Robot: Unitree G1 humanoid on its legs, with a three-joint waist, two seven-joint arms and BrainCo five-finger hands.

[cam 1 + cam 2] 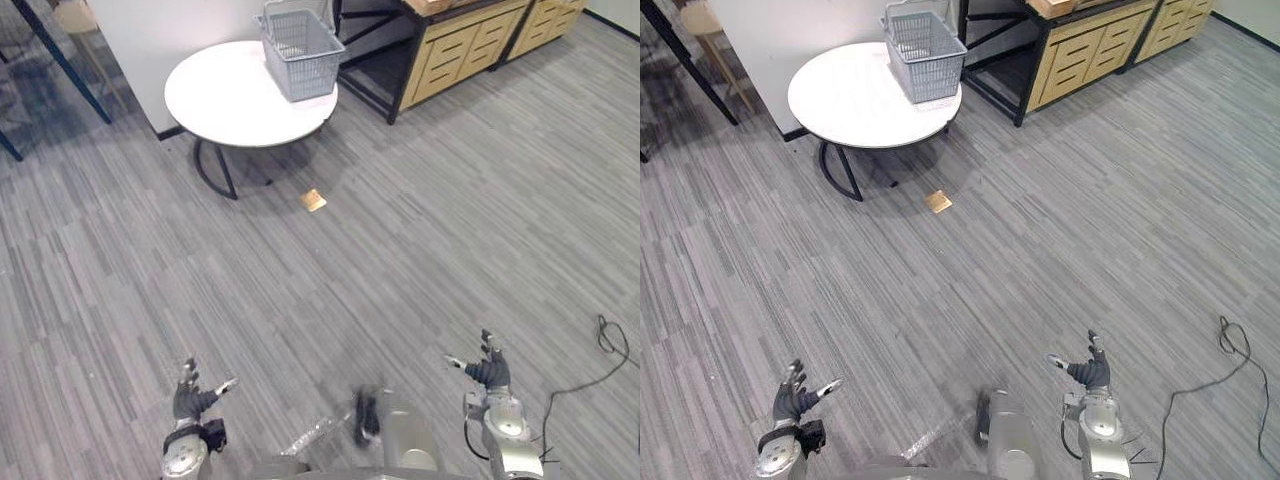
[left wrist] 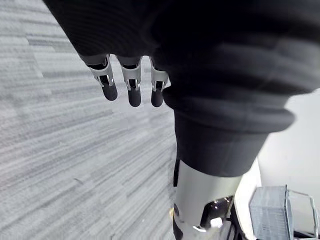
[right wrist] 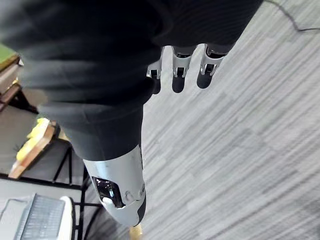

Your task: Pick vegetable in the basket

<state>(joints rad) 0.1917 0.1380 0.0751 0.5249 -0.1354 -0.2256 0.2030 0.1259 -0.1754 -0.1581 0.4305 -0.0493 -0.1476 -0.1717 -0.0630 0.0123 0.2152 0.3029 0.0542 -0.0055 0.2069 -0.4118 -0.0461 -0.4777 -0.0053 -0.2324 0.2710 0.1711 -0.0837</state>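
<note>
You are looking down at the left hand (image 1: 190, 402) and the right hand (image 1: 488, 370) hanging low over the grey striped floor (image 1: 420, 240), both with fingers straight and spread, holding nothing. The grey slatted plastic basket (image 1: 300, 45) is sitting on the far right edge of the round white table (image 1: 220, 95), well apart from both hands, ahead and slightly left of centre, its long side running away from you. No vegetable can be made out in it from here. Something yellow is lying on a wooden tray (image 3: 31, 154) in the right wrist view; what it is cannot be told. The left hand is probably lying a little nearer the basket.
</note>
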